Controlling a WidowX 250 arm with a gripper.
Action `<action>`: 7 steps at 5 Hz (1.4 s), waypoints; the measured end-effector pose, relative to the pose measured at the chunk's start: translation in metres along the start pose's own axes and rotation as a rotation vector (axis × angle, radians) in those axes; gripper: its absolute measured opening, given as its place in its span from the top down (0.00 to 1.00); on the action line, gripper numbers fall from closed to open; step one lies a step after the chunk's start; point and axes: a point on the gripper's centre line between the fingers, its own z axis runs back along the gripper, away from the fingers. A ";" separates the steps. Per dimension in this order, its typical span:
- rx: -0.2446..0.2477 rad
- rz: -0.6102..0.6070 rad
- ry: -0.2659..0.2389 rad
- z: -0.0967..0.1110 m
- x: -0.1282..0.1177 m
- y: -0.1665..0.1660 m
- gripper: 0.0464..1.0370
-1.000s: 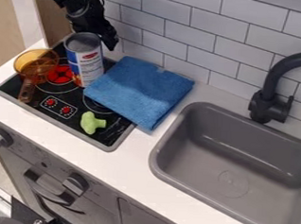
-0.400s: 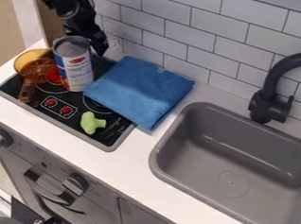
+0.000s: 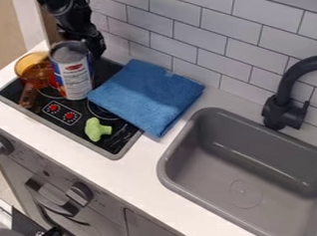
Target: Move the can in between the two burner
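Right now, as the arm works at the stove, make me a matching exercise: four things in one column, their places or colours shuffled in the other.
Column 1
1. can
2. towel
3. pan
4. tap

Column 2
A. dark, arching beside the sink
B. orange and see-through
C. between the pan and the towel
D. blue, folded, partly over the stove

Pairs: 1-C, 2-D, 3-B, 4-A

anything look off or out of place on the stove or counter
The folded blue cloth overlaps the stove top, partly covering the right burner, odd for a cooking surface. I see no spill or damage.
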 end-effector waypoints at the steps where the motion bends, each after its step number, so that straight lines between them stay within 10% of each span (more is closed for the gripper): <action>1: 0.018 0.029 0.050 -0.001 -0.010 -0.002 0.04; 5: 0.042 0.014 0.151 0.016 -0.032 -0.008 0.04; 7: 0.069 0.056 0.125 0.019 -0.021 -0.001 0.04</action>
